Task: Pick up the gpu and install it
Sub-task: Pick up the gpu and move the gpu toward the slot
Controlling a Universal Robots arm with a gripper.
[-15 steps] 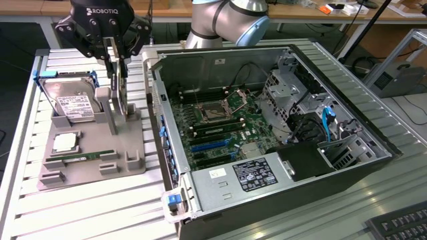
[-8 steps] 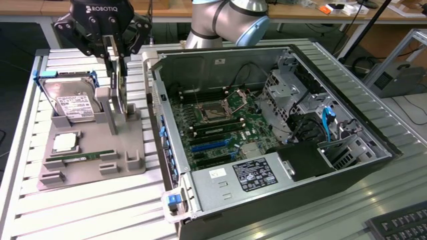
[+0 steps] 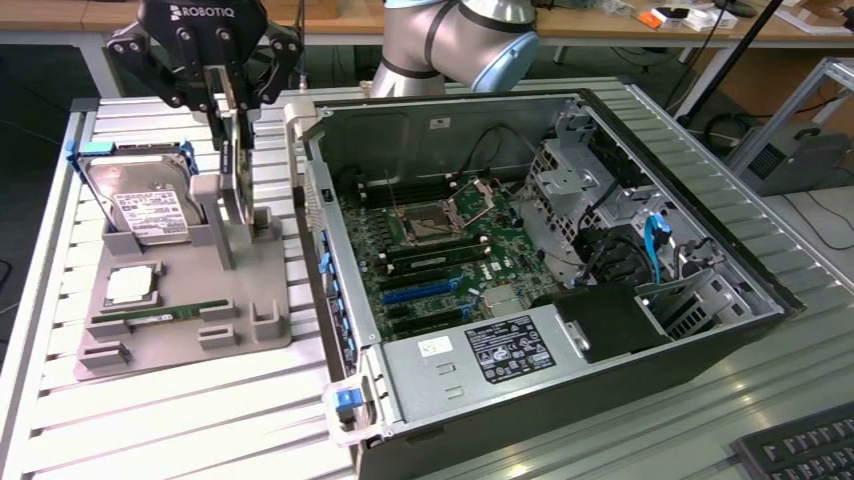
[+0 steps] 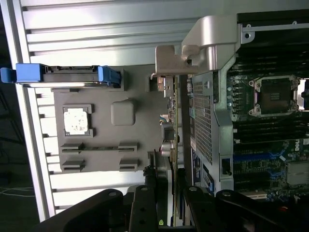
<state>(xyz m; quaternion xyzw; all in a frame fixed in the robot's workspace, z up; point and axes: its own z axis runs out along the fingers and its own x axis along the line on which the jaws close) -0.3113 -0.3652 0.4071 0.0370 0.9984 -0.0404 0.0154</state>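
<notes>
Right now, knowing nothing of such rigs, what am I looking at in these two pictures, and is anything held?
A robot arm carries a gripper. One picture looks on from outside; the other looks down from the arm's wrist. On the slatted table sit an open computer case and a gray holder with a hard drive, a processor chip, a RAM stick and the gpu standing edge-on. The gripper sits at the gpu's top edge; whether it grips is unclear.

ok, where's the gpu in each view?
Exterior view: gpu stands edge-on in the grey holder under the gripper, toward the exterior view's left.
Wrist view: gpu edge-on between the grey holder and the PC case.
Shared landmark: CPU lying on the grey holder.
</notes>
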